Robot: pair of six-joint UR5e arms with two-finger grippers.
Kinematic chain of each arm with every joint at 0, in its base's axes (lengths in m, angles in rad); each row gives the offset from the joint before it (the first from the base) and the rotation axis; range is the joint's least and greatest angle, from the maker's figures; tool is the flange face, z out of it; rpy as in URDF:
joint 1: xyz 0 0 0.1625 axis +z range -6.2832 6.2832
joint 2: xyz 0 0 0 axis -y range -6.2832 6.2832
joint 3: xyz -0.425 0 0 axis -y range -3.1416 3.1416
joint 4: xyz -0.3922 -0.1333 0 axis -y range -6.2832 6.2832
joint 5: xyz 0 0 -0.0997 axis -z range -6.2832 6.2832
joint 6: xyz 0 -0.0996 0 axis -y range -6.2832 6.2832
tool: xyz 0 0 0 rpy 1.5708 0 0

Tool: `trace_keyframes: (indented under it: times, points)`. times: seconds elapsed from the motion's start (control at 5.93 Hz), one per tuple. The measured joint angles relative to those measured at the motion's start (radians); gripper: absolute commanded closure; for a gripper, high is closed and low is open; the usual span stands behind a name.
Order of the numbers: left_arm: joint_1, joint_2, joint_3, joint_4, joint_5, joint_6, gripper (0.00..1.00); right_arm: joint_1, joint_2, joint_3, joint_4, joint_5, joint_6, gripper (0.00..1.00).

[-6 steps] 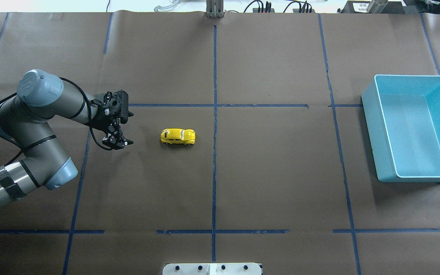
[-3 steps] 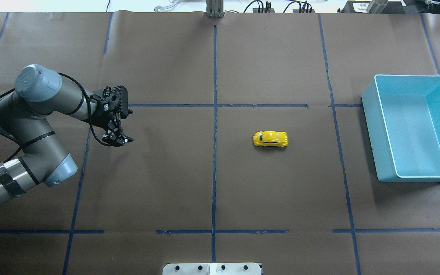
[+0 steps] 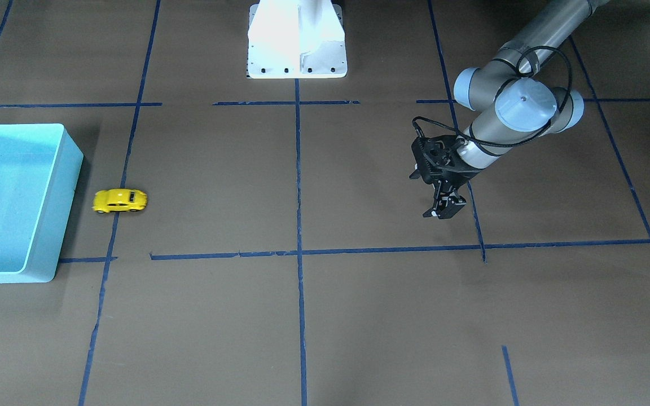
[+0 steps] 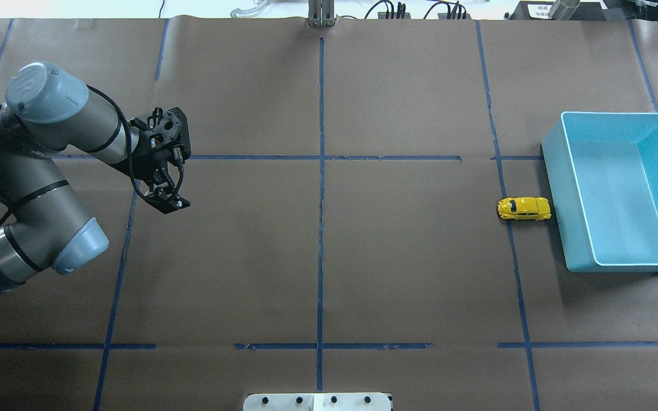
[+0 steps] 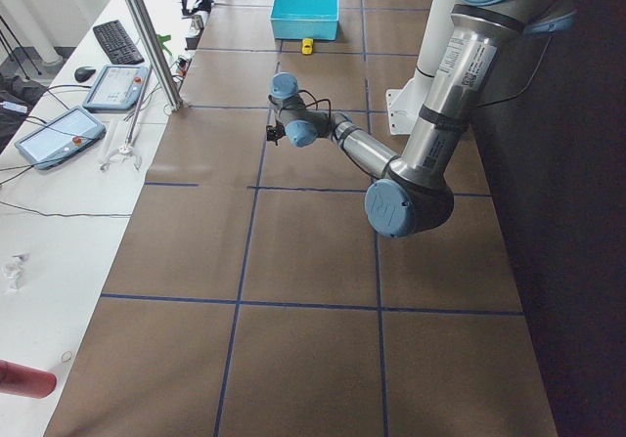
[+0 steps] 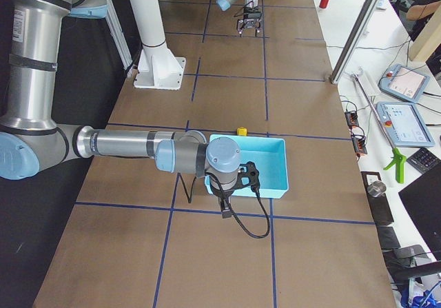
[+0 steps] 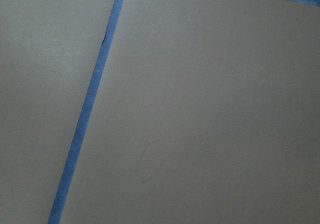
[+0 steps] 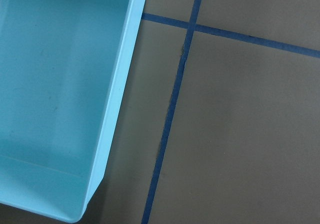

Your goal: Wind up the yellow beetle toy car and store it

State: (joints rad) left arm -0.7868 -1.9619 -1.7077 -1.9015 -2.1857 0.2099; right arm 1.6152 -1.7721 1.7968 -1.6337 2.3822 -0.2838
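Just beside the light blue bin's (image 4: 557, 171) outer wall stands the yellow beetle toy car (image 4: 524, 209), unstored. The left gripper (image 4: 168, 201) hangs spread, empty, well apart from it; the right gripper is open and empty too. A grasp there could jam 1 finger against the wall.

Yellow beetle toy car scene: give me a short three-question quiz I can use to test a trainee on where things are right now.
1. True or false: the yellow beetle toy car lies inside the light blue bin.
2. Pick one. The car is: A) upright on its wheels, just outside the bin's wall; B) tipped onto its roof; C) at the tape cross in the middle of the table.
3. In a word: what do the jaws of the left gripper hold?

Key: 1. False, it is on the table beside the bin. 2. A. 3. Nothing; the gripper hangs far across the table from the car.
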Motion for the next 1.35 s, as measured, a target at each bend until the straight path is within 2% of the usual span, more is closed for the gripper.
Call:
trace_keyframes:
  times: [0.34,0.67,1.01,1.35]
  points:
    - [-0.034,0.004,-0.144,0.314,-0.001,0.0,0.0,0.0,-0.001,0.01,0.0,0.001,-0.001,0.0]
    - [-0.098,0.016,-0.21,0.527,-0.027,-0.001,0.0,-0.001,-0.001,0.036,0.001,0.003,-0.001,0.0]
    - [-0.237,0.118,-0.219,0.581,-0.107,-0.017,0.0,-0.004,0.003,0.076,0.0,0.004,-0.004,0.0]
    - [-0.451,0.255,-0.193,0.585,-0.128,-0.024,0.0,-0.04,0.029,0.13,0.0,-0.005,-0.007,0.0]
